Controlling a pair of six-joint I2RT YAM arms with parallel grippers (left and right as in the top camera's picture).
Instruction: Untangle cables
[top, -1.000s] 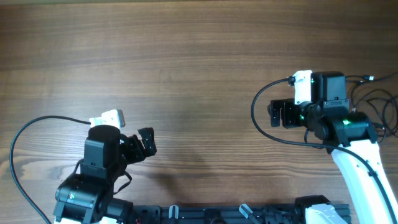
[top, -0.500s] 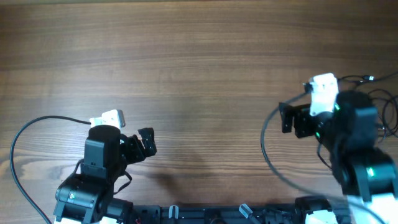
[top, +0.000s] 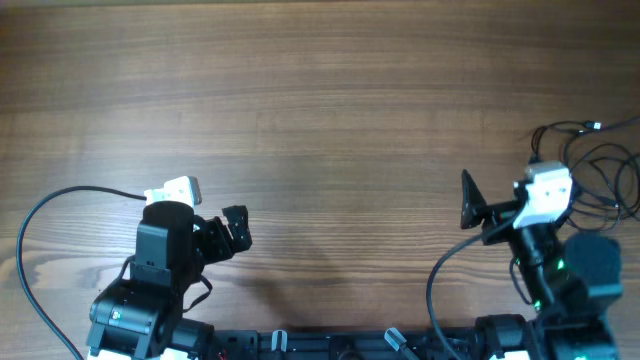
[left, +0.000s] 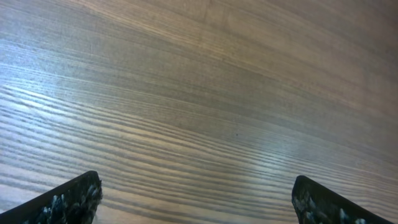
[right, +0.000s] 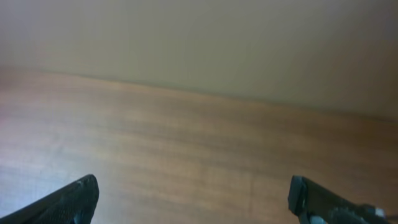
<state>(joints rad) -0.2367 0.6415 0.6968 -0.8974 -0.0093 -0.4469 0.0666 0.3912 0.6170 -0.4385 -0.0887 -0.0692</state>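
The cables (top: 603, 165) lie at the far right edge of the table (top: 320, 90) as loose, overlapping black loops, with a small silvery plug end (top: 595, 126) at the top of the heap. Nothing grips them.

The right gripper (top: 467, 200) is just left of the heap and points toward the back edge of the table. In the right wrist view its fingers (right: 74, 199) show only as dark tips in the two bottom corners. They are spread wide, with bare wood between them and nothing touching them.

The left gripper (top: 237, 228) is well apart from the cables, on the left half near the front edge. Its fingers (left: 68, 202) are likewise spread wide over plain wood grain. They hold nothing and touch nothing.
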